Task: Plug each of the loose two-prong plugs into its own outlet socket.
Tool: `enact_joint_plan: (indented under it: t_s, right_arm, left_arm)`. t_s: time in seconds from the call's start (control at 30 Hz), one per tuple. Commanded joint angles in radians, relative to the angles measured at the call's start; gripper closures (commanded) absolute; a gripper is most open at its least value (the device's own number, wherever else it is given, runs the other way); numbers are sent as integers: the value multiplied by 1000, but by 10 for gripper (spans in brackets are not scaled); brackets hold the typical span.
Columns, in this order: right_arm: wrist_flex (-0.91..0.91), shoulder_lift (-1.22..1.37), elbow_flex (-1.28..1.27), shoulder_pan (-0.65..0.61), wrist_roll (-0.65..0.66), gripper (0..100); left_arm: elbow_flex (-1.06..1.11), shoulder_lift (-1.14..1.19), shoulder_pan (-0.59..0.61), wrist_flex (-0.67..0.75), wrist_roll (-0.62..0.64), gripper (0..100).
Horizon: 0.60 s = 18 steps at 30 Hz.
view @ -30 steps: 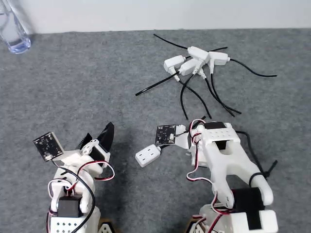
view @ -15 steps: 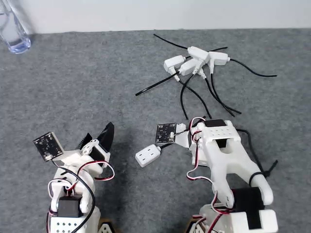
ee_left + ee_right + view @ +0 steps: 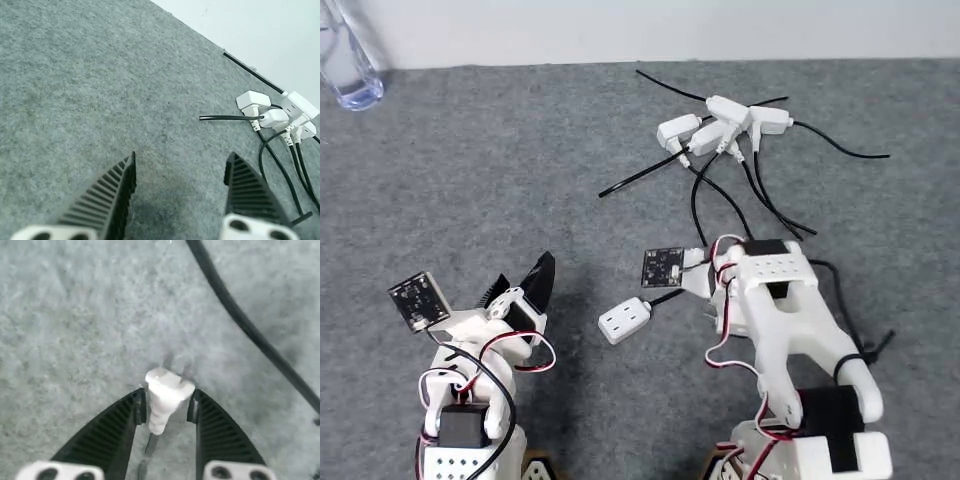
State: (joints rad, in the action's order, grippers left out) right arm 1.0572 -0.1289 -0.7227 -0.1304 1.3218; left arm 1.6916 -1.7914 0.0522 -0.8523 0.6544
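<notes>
My right gripper (image 3: 166,401) is shut on a white two-prong plug (image 3: 164,390), held just above the grey carpet with its prongs pointing away from me. In the high view the right arm (image 3: 775,300) covers this gripper. A small white outlet block (image 3: 624,320) lies on the carpet just left of that arm, with a thin black cord running toward it. At the near left my left gripper (image 3: 180,192) hangs open over bare carpet, its black fingers (image 3: 537,278) apart. A cluster of white plugs and outlet pieces (image 3: 720,125) with black cords lies at the far side.
Black cords (image 3: 750,195) trail from the cluster toward the right arm, and one cord (image 3: 245,325) passes close to the held plug. A clear glass (image 3: 348,65) stands at the far left corner. Grey carpet (image 3: 470,180) covers the table.
The right arm has risen slightly with the plug in its gripper. The left arm and the outlet block have not moved.
</notes>
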Motion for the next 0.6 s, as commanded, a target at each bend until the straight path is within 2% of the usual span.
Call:
enact_joint_plan:
  t_s: [0.0,0.3,0.57]
  right_arm:
    - [35,-30,63,10,-9,844]
    - [28,-22,35,7,-9,844]
    - [-90,-22,-60,7,-8,844]
  left_arm:
    - [-7,-3,-5,8,11,732]
    - [-7,-3,-5,8,11,732]
    - [-7,-3,-5,6,11,732]
